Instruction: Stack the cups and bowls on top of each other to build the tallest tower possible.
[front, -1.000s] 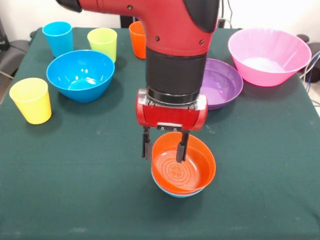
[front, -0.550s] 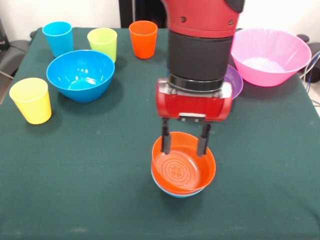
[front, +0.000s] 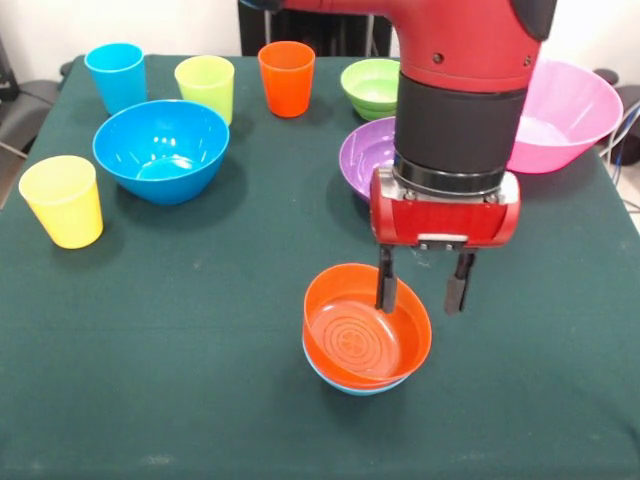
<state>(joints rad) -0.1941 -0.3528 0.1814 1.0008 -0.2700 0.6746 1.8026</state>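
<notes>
Front view: two bowls nested, claw empty, next piece not picked

Front view only. My claw (front: 421, 286) hangs with its fingers spread apart, holding nothing, just above the far-right rim of the tower (front: 366, 330). One finger shows against the orange bowl's inside, the other outside its rim; I can't tell whether either touches it.

Tower so far: orange bowl (front: 350, 335) seated in the light-blue bowl (front: 345, 383), only a sliver of blue showing underneath. It sits near the table's front middle, level as far as I can judge.

Step, my read: between placements. Everything else is unstacked:
- green bowl (front: 368, 87), purple bowl (front: 366, 155) and pink bowl (front: 563, 110) behind my arm
- deep blue bowl (front: 161, 150)
- blue cup (front: 115, 75), lime cup (front: 205, 87), orange cup (front: 286, 77) in a row at the back, yellow cup (front: 62, 200) well apart at the side

Next move calls for lowering the claw with its fingers astride the stack's right rim. The green bowl looks the closest size match.

Surface: dark green cloth (front: 180, 350), flat, slightly fuzzy. A pale wall and some dark gear behind the table.
</notes>
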